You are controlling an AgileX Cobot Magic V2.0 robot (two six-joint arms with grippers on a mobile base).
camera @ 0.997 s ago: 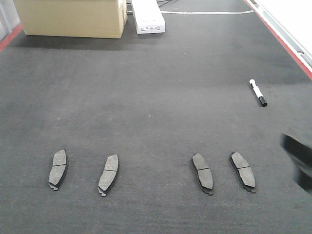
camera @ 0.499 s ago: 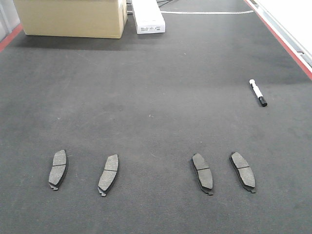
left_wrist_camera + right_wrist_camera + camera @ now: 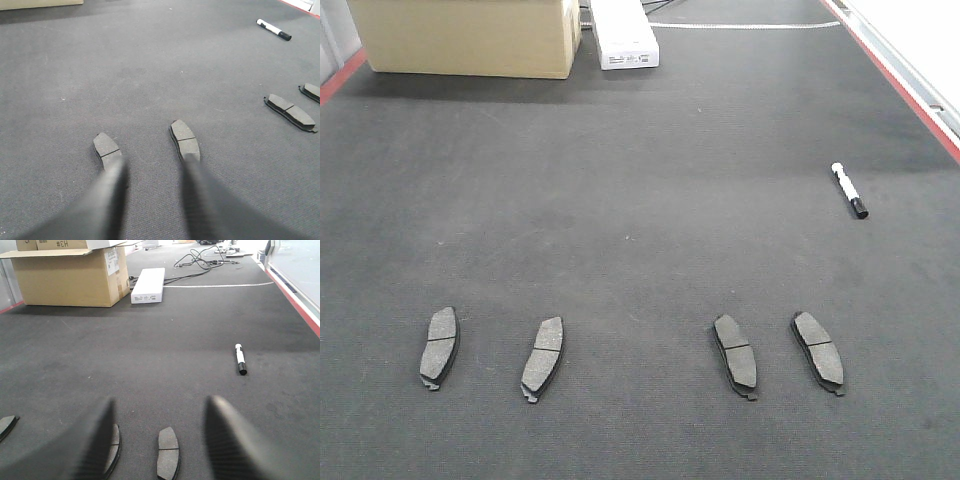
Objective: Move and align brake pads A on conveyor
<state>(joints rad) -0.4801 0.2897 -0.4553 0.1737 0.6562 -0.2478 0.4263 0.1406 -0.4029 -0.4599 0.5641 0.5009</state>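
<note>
Four brake pads lie in a row across the near part of the dark conveyor belt (image 3: 640, 220): two on the left (image 3: 440, 347) (image 3: 542, 357) and two on the right (image 3: 735, 355) (image 3: 818, 352). Neither gripper shows in the front view. In the left wrist view my left gripper (image 3: 152, 167) is open and empty, its blurred fingers above the near ends of the two left pads (image 3: 107, 149) (image 3: 184, 140). In the right wrist view my right gripper (image 3: 160, 415) is open and empty above the two right pads (image 3: 114, 447) (image 3: 168, 452).
A white marker with a black cap (image 3: 849, 190) lies on the belt at the right. A cardboard box (image 3: 470, 35) and a white flat box (image 3: 624, 35) stand at the far end. A red edge strip (image 3: 910, 95) runs along the right side.
A dark blurred gripper part at the right edge of the front view about two seconds ago has left that view. The four pads and the marker have not moved.
</note>
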